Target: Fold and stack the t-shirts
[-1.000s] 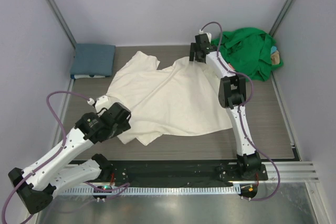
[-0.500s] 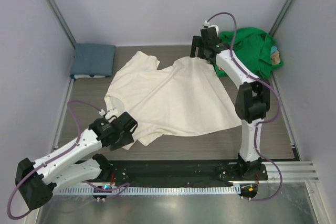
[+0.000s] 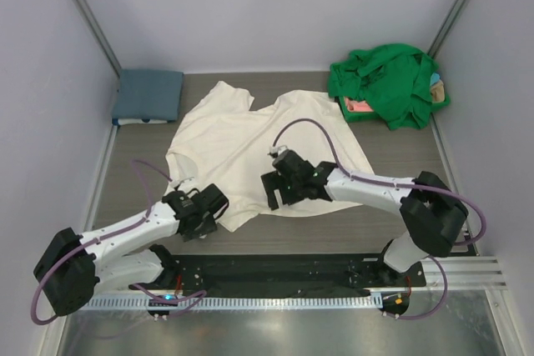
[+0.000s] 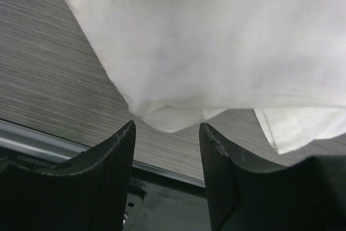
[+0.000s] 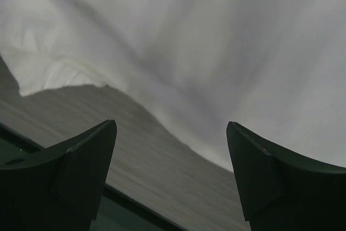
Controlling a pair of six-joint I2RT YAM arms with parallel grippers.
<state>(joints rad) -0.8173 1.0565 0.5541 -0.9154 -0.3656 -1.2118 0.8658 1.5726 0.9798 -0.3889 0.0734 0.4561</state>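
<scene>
Two arms reach low over a cream-white t-shirt (image 3: 267, 143) lying spread and rumpled on the wood-grain tabletop (image 3: 400, 143). The left fingers (image 4: 116, 155) are at the shirt's near-left corner, set apart with nothing gripped. In the left wrist view, a tucked-under lump of hem lies just beyond the fingertips, in line with the gap, and bare tabletop runs off to their left. The right fingers (image 5: 254, 171) are at the shirt's near hem, spread wide and holding nothing. In the right wrist view, cloth fills the top and right of the picture, its edge slanting across the gap from upper left to lower right. Bare tabletop lies ahead of the left-hand finger.

Far beyond the left fingers, at the back-left corner, a slate-blue t-shirt (image 3: 148, 93) lies folded flat, just apart from the cream shirt's sleeve. Well beyond the right fingers and off to their right, a bright green t-shirt (image 3: 384, 79) is heaped in the back-right corner. A pink cloth (image 3: 359, 106) peeks from under its near edge, close to the cream shirt's far-right edge.
</scene>
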